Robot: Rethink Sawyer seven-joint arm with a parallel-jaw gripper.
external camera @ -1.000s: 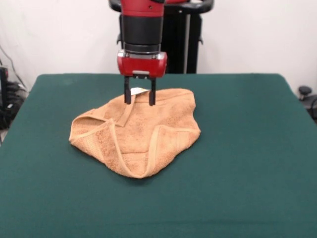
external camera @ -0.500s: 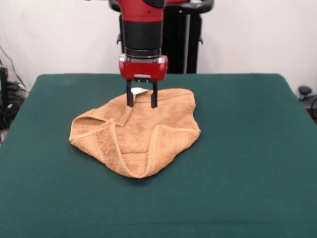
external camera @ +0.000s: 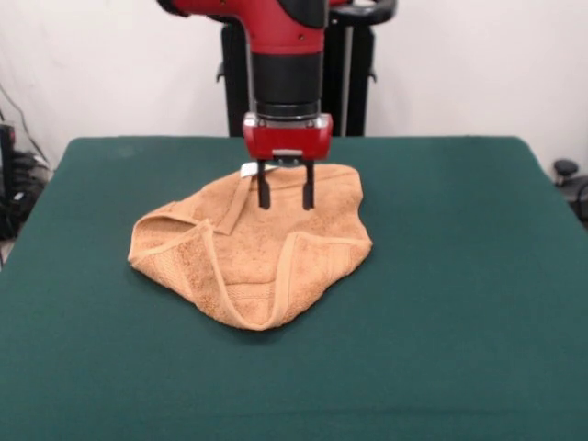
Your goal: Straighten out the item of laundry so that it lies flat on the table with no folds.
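The orange-tan towel (external camera: 253, 246) lies crumpled on the dark green table (external camera: 459, 276), left of centre, with corners folded over and hemmed edges forming ridges. Its small white tag (external camera: 248, 169) shows at the far edge. My gripper (external camera: 286, 196) hangs straight down over the towel's far part, right of the tag. Its two black fingers (external camera: 264, 194) stand apart, open, with nothing between them, tips a few centimetres above the cloth.
The robot's black pedestal (external camera: 340, 83) stands behind the table's far edge. A dark object (external camera: 565, 170) sits beyond the table's right corner, and cables and equipment (external camera: 14, 175) lie off the left edge.
My gripper has moved to the right along the towel's far edge, away from the white tag, and a little lower. The towel has not moved.
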